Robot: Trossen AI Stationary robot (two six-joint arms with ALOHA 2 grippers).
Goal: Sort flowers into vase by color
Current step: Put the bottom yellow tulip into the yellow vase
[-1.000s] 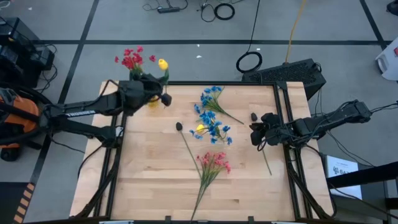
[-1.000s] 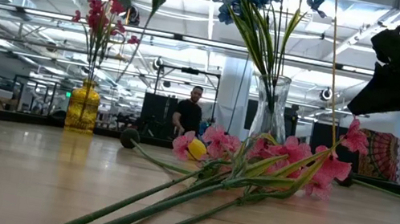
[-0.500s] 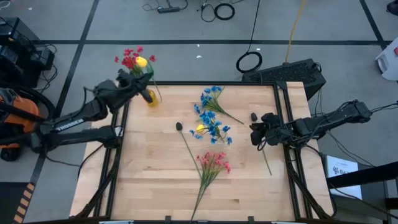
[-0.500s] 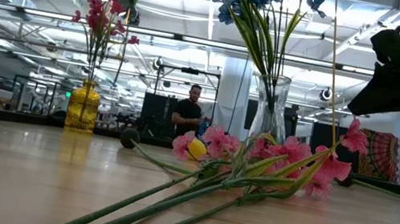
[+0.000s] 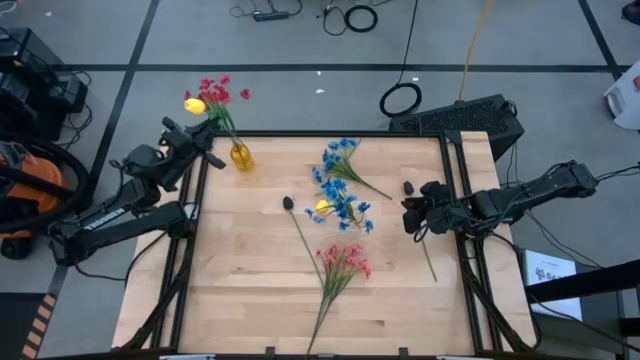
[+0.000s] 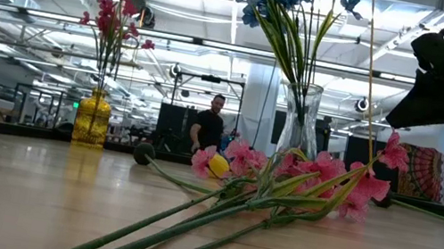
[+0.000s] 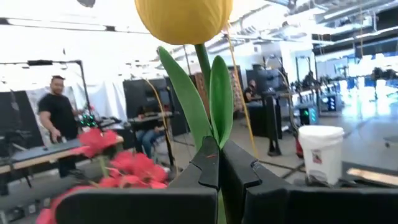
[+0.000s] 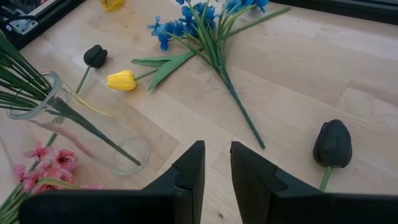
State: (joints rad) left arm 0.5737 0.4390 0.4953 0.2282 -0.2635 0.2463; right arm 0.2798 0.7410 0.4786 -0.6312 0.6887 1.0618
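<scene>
Yellow glass catches my eye first from overhead: a small yellow vase (image 5: 241, 157) at the table's far left corner holds the red flowers (image 5: 215, 92), and my left gripper (image 5: 197, 122), off that table edge, pinches the stem of a yellow tulip (image 5: 194, 105) beside those blooms. On the wooden table (image 5: 250, 290) I see a blue sprig (image 5: 340, 157) lying loose, a clear vase (image 5: 340, 208) with blue flowers (image 5: 347, 212), a pink bunch (image 5: 343, 263), and a dark bud (image 5: 288, 203). My right gripper (image 5: 414, 217) hovers at the right edge near another dark bud (image 5: 409, 187). At table height, the yellow vase (image 6: 92, 118) stands upright with red blooms, the clear vase (image 6: 299, 119) upright with blue stems, pink flowers (image 6: 322, 173) lying in front. My left wrist camera shows the fingers (image 7: 208, 168) pressed on the tulip's green stem (image 7: 205, 68). My right wrist camera shows fingers (image 8: 189, 168) slightly parted, holding nothing, above the table, the clear vase (image 8: 93, 134) with green stems inside it.
</scene>
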